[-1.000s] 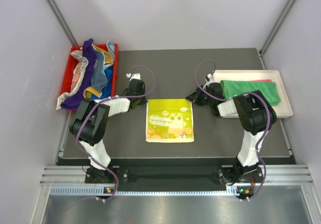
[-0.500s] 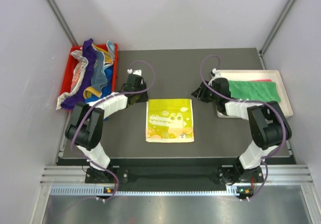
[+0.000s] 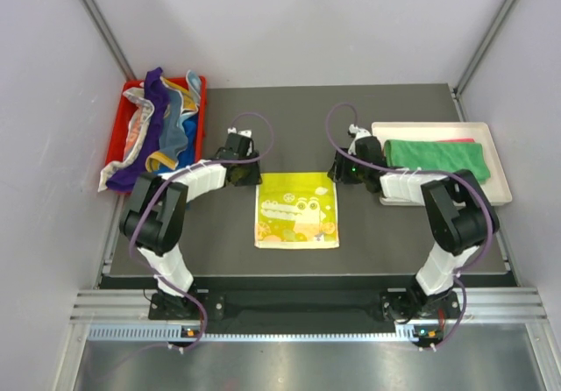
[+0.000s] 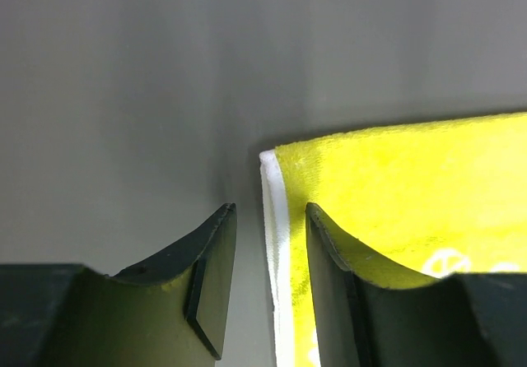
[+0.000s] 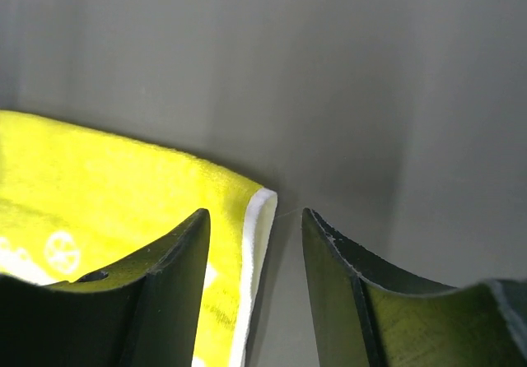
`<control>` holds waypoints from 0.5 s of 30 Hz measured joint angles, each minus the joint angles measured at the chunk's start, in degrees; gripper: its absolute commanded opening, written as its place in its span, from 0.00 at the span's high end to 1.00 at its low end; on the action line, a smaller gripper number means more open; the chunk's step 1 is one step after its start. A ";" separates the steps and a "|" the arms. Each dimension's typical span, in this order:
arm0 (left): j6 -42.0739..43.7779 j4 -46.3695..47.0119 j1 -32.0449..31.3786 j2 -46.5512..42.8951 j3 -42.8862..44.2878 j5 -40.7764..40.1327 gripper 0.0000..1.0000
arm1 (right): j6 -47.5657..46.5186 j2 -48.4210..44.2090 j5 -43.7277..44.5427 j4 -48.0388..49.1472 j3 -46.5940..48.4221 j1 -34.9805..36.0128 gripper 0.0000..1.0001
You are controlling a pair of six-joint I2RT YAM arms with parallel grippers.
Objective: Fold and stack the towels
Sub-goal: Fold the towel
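Hovering at the two far corners of the yellow towel [image 3: 296,209], both arms look poised to pinch it for a first fold. It lies flat and square in the middle of the worktop [image 3: 386,242].

The left fingers [image 4: 210,276] stand apart over the far-left corner, with the white hem running up between them. The right fingers [image 5: 177,268] are likewise apart at the far-right corner, the hem just inside the gap. Neither pair is clamped on anything.

My worry is the grip. Each pair straddles only the very edge, so closing now could catch just the hem or miss the cloth altogether. A thin pinch like that could slip once the corner is lifted. If one side holds and the other lets go, the towel would swing round and fold crooked. Coming down too hard could also scrape the fingers on the worktop and bunch the cloth.

Counting up: two arms, one towel spread out. One white tray [image 3: 491,185] at the right holds two folded ones, a green towel [image 3: 436,158] over a pink towel [image 3: 456,141]. One red bin [image 3: 116,137] at the far left holds a tangled heap [image 3: 158,132]; it has several colours, but I cannot count it.
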 measured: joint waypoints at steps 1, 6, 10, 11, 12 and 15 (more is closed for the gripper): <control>0.02 -0.02 -0.02 0.55 0.00 0.07 0.56 | -0.31 0.68 0.44 -0.37 0.39 0.28 0.51; 0.11 0.13 -0.17 1.86 1.05 -1.18 0.57 | -1.55 3.23 3.45 -2.29 2.82 2.10 0.53; 0.15 0.20 -0.55 2.32 1.18 -3.15 0.58 | -2.01 4.15 5.16 -2.84 3.89 2.51 0.58; 0.22 0.24 -0.68 2.38 1.20 -3.56 0.58 | -2.05 4.37 5.64 -3.04 4.17 2.58 0.59; 0.22 0.31 -0.79 2.40 1.20 -3.91 0.59 | -2.10 4.57 6.14 -2.97 4.28 2.64 0.59; 0.24 0.66 -1.33 2.58 1.20 -5.31 0.59 | -2.40 4.74 7.28 -3.08 4.59 3.08 0.60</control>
